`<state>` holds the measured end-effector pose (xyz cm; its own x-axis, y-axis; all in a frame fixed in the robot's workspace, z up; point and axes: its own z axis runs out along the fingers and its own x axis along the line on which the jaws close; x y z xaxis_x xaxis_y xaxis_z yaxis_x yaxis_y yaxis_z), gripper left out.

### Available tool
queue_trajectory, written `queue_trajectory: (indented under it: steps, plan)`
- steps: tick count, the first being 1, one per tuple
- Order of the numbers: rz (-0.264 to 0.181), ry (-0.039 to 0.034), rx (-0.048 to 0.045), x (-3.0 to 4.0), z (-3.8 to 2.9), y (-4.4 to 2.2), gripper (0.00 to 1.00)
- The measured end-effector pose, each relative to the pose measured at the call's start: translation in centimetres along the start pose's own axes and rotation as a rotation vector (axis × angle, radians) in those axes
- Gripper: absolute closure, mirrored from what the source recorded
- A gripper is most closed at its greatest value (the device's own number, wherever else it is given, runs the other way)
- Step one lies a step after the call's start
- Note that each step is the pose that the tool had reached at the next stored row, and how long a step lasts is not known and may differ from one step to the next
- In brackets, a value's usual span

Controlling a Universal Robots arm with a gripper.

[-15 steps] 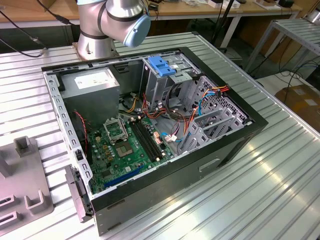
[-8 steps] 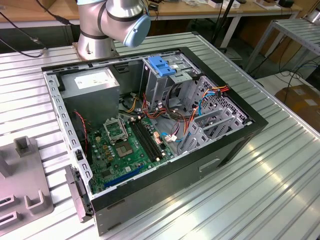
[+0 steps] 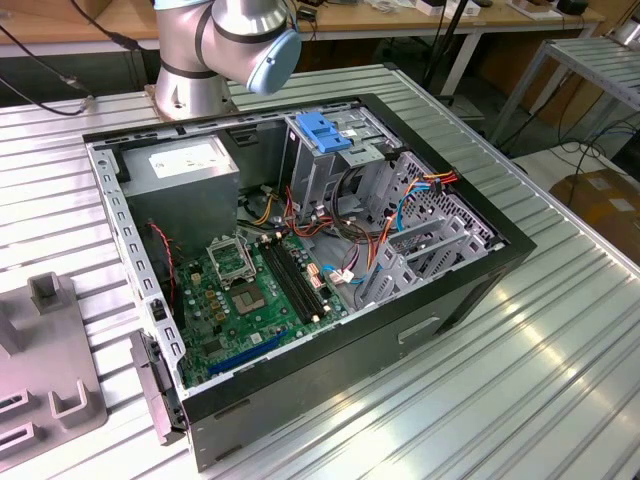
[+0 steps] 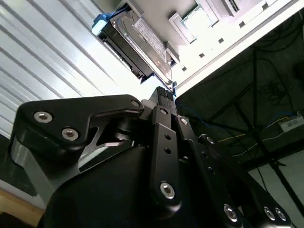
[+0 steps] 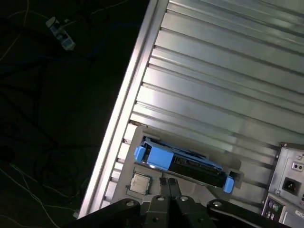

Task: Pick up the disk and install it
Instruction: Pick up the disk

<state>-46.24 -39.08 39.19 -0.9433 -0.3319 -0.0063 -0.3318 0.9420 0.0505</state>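
In both wrist views the tool (image 5: 168, 182) (image 4: 164, 93) has its black fingers set tight together, gripping nothing. Just past the tips sits the disk (image 5: 183, 162) (image 4: 138, 42). It is a silver-grey slab with a labelled face, a dark edge and blue rails ending in tabs. It is near the edge of the ribbed counter (image 5: 213, 71).

Arm (image 3: 240, 40) cut by the exterior view's top edge, grey holder (image 3: 40, 380) cut by the exterior view's left, disk (image 4: 147, 40) label print too small to tell.
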Motion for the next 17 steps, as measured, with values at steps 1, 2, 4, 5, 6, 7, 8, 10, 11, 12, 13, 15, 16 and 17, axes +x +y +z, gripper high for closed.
queue_trajectory:
  steps: [1,2,4,5,6,7,8,10,11,12,13,15,16,17]
  plan:
    - [-0.017,0.0007,-0.0001,0.0,0.02,0.0,0.9]
    - [-0.041,0.0021,-0.0002,0.0,0.03,0.0,0.9]
    - [-0.09,0.0046,-0.0006,0.0,0.08,0.0,0.9]
    - [-0.12,0.0062,-0.0008,0.0,0.11,-0.01,0.9]
    - [-0.146,0.0074,-0.0009,0.0,0.13,-0.01,0.9]
    - [-0.164,0.0083,-0.001,0.0,0.15,-0.01,0.9]
    - [-0.2,0.0101,-0.0013,0.0,0.19,-0.01,0.9]
    - [-0.244,0.0124,-0.0015,0.0,0.23,-0.01,0.9]
    - [-0.27,0.0137,-0.0017,0.0,0.26,-0.01,0.9]
    - [-0.288,0.0147,-0.0018,0.0,0.27,-0.02,0.9]
    - [-0.314,0.0159,-0.002,0.0,0.3,-0.02,0.9]
    - [-0.367,0.0185,-0.0023,0.0,0.34,-0.02,0.9]
    - [-0.405,0.0207,-0.0024,0.0,0.36,-0.02,0.9]
    - [-0.426,0.022,-0.0021,0.0,0.38,-0.03,0.9]
